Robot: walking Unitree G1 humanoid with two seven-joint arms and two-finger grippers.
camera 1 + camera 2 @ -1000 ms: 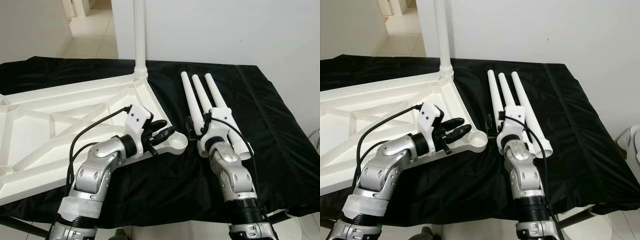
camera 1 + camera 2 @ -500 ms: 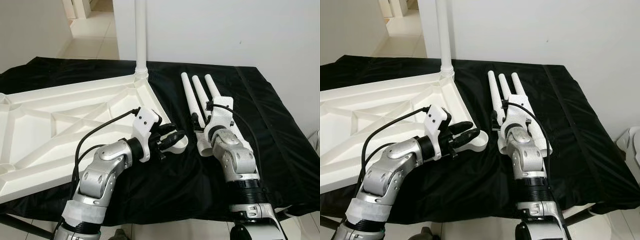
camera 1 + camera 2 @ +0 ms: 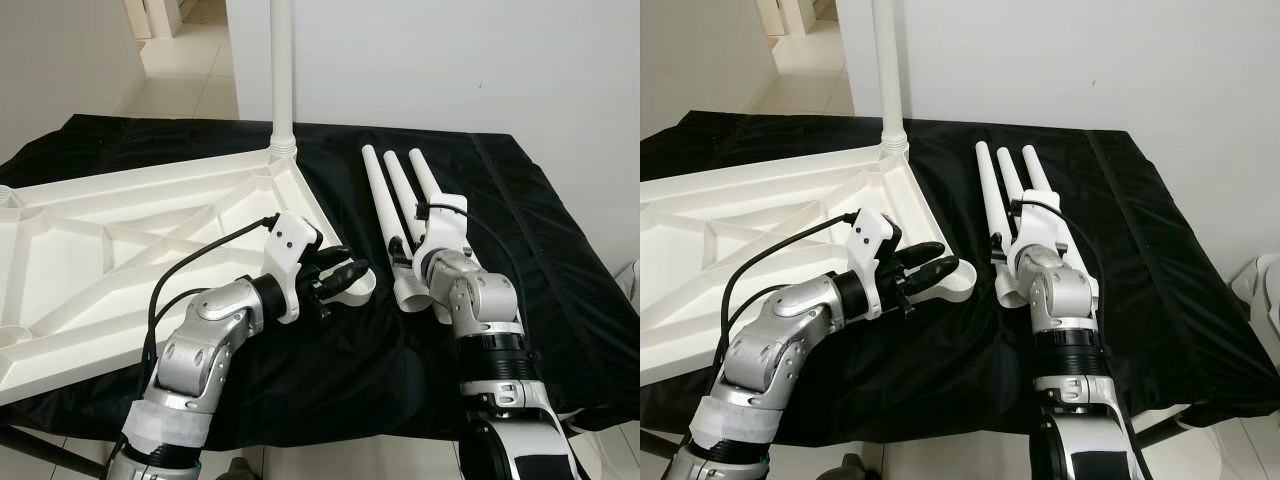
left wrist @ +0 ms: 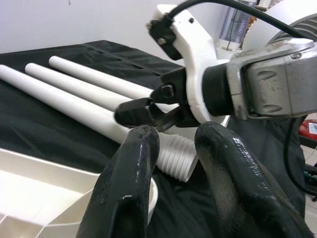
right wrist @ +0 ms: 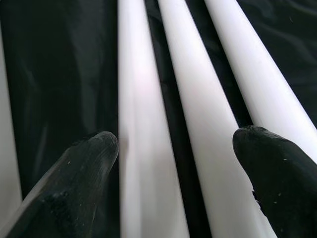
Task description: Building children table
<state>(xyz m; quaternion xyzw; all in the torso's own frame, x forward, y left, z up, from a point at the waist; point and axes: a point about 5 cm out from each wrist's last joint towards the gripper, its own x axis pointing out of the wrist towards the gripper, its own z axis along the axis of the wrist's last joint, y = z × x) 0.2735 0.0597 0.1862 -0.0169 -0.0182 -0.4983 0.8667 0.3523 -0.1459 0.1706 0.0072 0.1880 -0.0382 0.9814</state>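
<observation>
White plastic legs [image 3: 400, 200] lie between the open right end effector's [image 5: 173, 148] fingers; no writing.

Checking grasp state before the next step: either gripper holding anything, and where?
Nothing held. Right gripper is open, fingers straddling two of the loose legs. Left gripper hovers open over the tabletop's corner socket.

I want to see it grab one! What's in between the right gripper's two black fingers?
In the right wrist view, two white table legs lie between the open right gripper's fingers, on the black cloth.
</observation>
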